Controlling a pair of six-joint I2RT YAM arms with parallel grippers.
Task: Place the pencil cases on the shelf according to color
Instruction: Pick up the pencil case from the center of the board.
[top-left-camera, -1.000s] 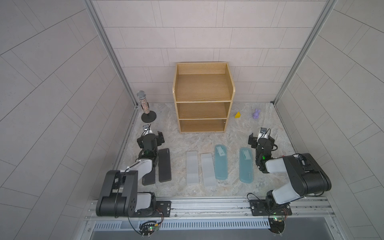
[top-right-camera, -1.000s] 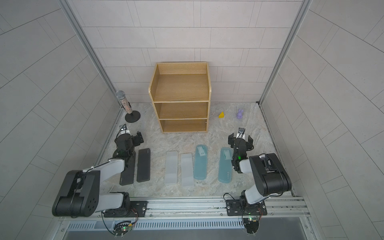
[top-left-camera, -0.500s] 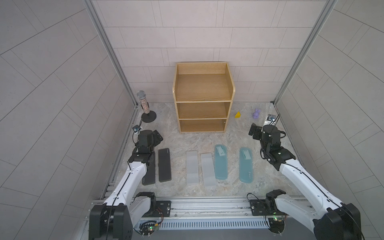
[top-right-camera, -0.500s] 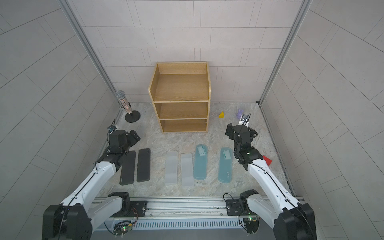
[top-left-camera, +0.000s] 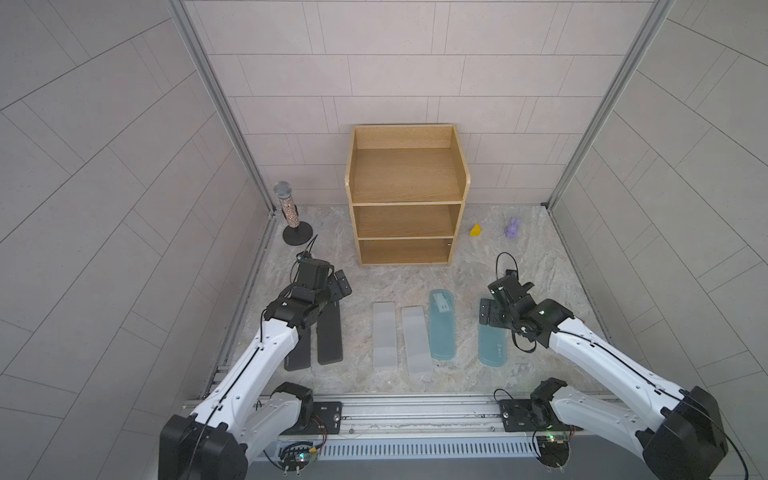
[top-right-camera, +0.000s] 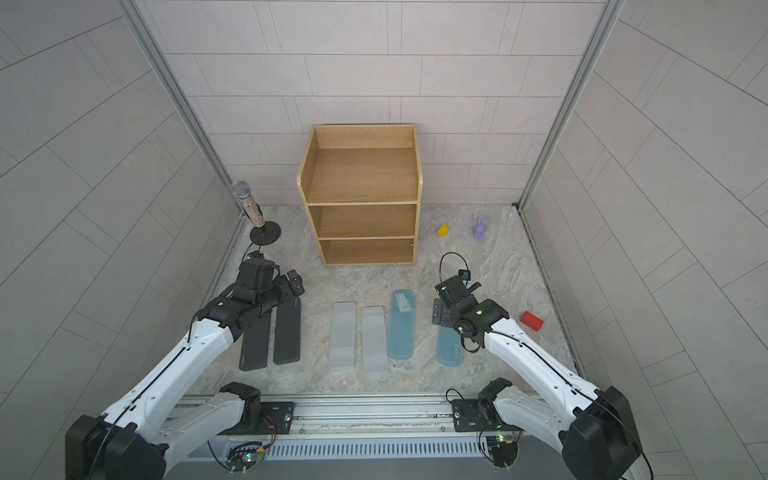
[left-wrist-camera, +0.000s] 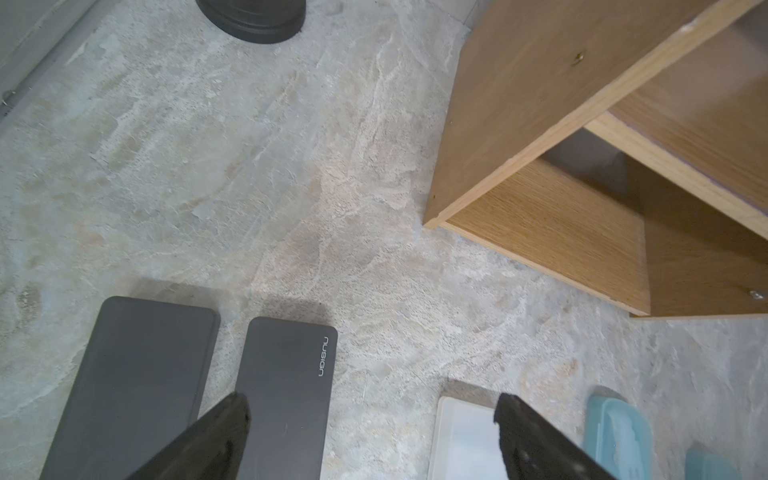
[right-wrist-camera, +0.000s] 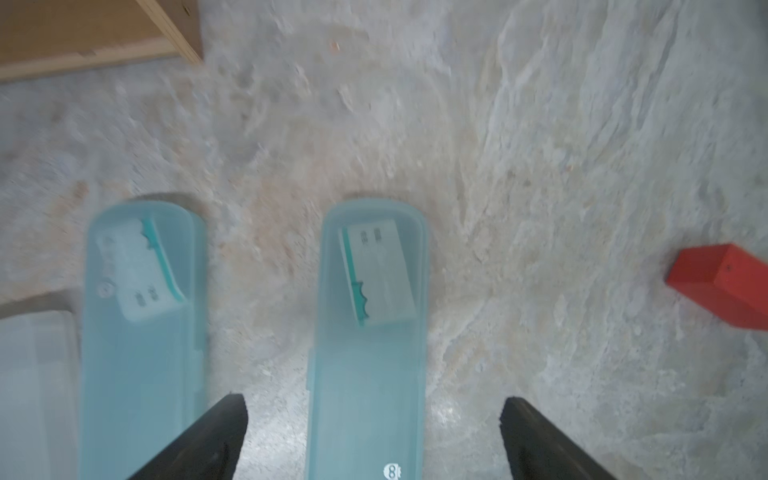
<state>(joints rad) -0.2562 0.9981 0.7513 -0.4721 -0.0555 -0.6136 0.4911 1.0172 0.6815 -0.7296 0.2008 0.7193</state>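
Unfolded from rest pose, reached forward. Hovered right hand (right-wrist-camera: 374, 409), wide open, empty, over outer blue case (right-wrist-camera: 370, 332); left hand (left-wrist-camera: 372, 409) likewise by black cases (left-wrist-camera: 286, 374). Kept all six pencil cases (top-left-camera: 441, 324) on tabletop (top-left-camera: 395, 278), shelf (top-left-camera: 405, 174) bare; no pick yet.

We record that the left arm (top-left-camera: 257, 357) and the right arm (top-left-camera: 602, 353), folded back over their bases a second ago, now stretch forward across the bench (top-left-camera: 415, 282). The left pincer (top-left-camera: 338, 286) has edged inward, and one finger now hangs over the far end of the inner black pencil case (top-left-camera: 329, 336). The right pincer (top-left-camera: 488, 311), out nearer the shelf (top-left-camera: 405, 174) half a second ago, has drawn back and inward over the far end of the rightmost light-blue pencil case (top-left-camera: 492, 349). The red block (top-right-camera: 531, 321), hidden behind the folded right arm a second ago, now lies exposed.
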